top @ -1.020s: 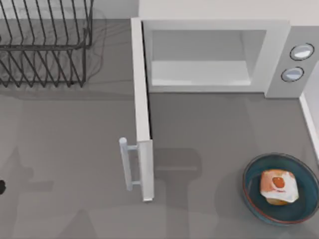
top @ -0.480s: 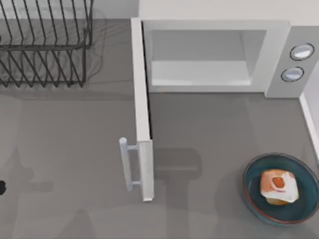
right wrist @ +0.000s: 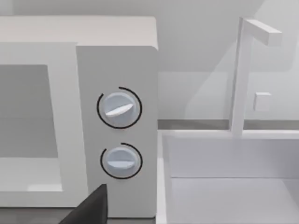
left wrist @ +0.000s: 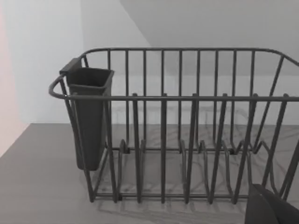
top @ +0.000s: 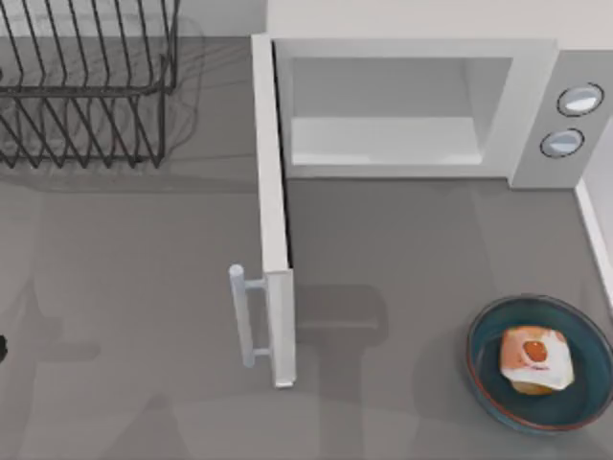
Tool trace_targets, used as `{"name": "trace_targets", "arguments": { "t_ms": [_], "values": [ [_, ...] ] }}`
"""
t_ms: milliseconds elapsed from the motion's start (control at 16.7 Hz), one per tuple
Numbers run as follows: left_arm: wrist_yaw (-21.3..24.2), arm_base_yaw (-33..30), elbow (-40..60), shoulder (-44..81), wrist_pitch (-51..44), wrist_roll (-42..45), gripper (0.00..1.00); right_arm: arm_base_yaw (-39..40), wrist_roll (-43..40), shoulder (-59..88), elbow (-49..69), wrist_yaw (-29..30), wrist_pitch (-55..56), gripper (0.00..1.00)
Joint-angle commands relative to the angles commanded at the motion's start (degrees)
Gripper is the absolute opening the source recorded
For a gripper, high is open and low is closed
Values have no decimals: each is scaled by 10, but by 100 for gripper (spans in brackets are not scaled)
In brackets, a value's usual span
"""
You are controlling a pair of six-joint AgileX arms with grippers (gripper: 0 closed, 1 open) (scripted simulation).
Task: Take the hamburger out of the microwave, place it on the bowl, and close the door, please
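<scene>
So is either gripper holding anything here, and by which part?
It cannot be told for the grippers themselves. The hamburger lies free in the bowl, and nothing grips the open door or its handle.

Top view. Microwave [top: 412, 105] at far centre-right, cavity exposed; door [top: 273, 220] swung open toward the near side, bar handle [top: 241, 316] facing left. Hamburger [top: 534, 359] rests in bowl [top: 488, 335], near right. Wire dish rack [top: 86, 81], far left.

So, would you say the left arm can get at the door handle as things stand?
Probably yes: the door stands wide open, its handle faces the table's left, and bare table lies beside it.
</scene>
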Motion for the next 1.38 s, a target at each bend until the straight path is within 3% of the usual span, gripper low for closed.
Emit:
{"name": "trace_targets", "arguments": {
  "t_ms": [180,360,1080,1380],
  "values": [
    [-1,0,19,10,-3,-1,0,0,0,0,0,0,0,100],
    [-29,-37,57,49,-37,-24,0,0,0,0,0,0,0,100],
    [-320,-432,435,505,-374,-232,0,0,0,0,0,0,0,100],
    [-382,-511,506,577,-443,-270,0,0,0,0,0,0,0,100]
  ]
}}
